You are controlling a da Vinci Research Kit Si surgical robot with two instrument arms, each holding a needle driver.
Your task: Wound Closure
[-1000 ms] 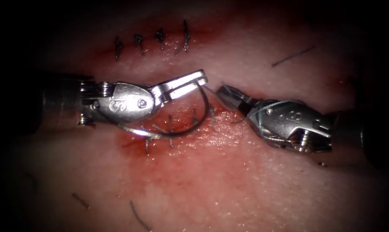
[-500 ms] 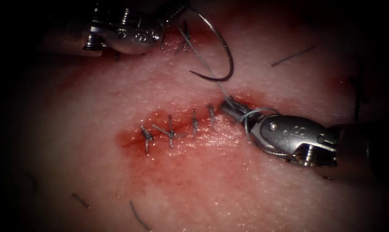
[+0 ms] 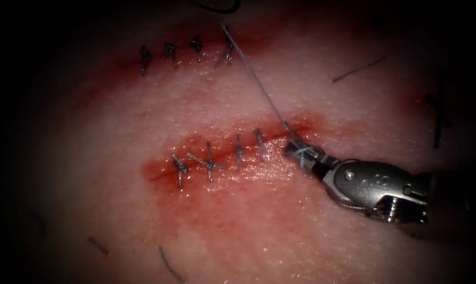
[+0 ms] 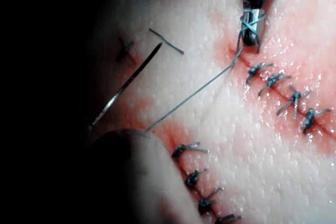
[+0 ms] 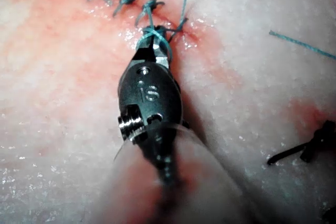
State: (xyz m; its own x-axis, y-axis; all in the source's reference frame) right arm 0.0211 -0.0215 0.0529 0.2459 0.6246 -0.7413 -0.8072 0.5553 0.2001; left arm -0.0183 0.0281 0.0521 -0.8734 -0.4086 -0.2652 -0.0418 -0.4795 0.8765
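My right tool [image 3: 301, 152] sits low at the right end of the lower cut [image 3: 233, 152], its jaws closed on the thread [image 3: 259, 87], which is looped around them in a couple of turns (they look snugger than half a second ago). From there the thread runs taut up and to the left, over the tissue [image 3: 311, 242], past the upper row of finished stitches [image 3: 185, 52]. My left tool has carried the needle [image 3: 217, 8] away: a second ago it was beside the cut, and now just a sliver of the curve shows at the top edge, clear of the tissue. I cannot tell how the left jaws stand. I judge the knot is being drawn down.
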